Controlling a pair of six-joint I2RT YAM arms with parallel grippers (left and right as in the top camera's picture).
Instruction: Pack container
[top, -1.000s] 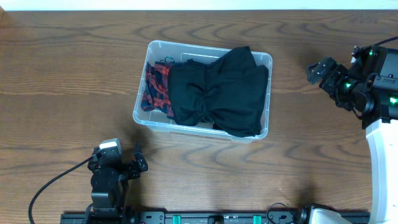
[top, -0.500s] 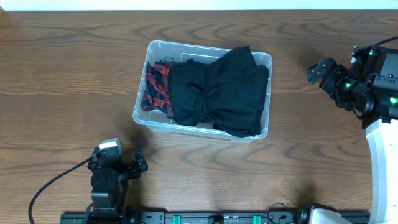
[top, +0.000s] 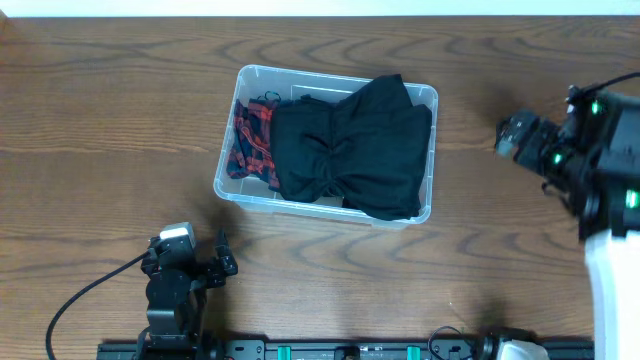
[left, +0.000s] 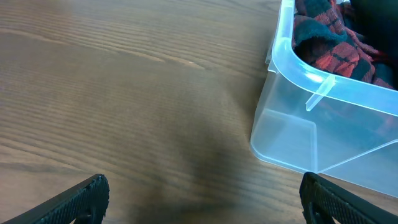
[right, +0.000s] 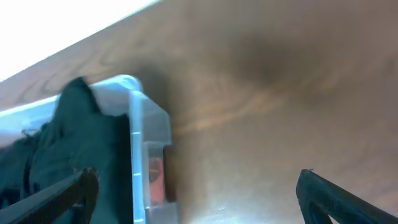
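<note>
The clear plastic container (top: 430, 98) stands at the table's middle. It holds a black garment (top: 350, 150) that fills most of it and a red and black plaid garment (top: 252, 140) at its left end. My left gripper (top: 222, 262) is open and empty near the front edge, below the container's left corner; its wrist view shows the container's corner (left: 292, 134) with plaid cloth (left: 323, 34) inside. My right gripper (top: 512, 130) is open and empty, in the air right of the container. Its wrist view shows the container's end (right: 146, 143) and the black garment (right: 74, 143).
The brown wooden table (top: 120, 120) spreads around the container. A black cable (top: 85, 295) runs from the left arm's wrist. A black rail (top: 350, 350) lies along the front edge. The right arm's white body (top: 610, 270) stands at the right side.
My right arm has shifted a little, down and to the right, and looks blurred. The left arm and the container have not moved.
</note>
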